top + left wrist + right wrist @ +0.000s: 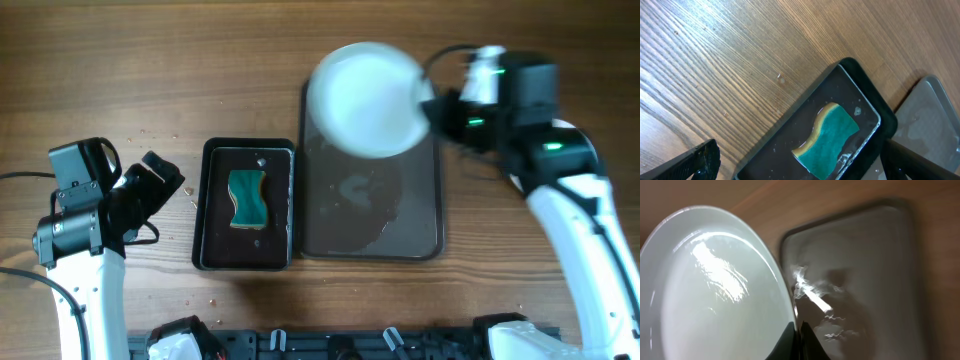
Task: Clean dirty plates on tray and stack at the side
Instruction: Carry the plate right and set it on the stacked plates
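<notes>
Wood-grain table (150, 70) all round, and up at the far end the right fingers (812, 347) were clenched tight on the rim of a white plate (365, 100), which hung tilted and blurred over the far left corner of the tray (420, 230). The tray's dark floor showed a wet sheen. Over on the left, the left fingers (160, 172) were spread wide with nothing between them, poised above bare wood just beside the small black tray (210, 250), where the teal sponge (246, 198) lay in a little water.
</notes>
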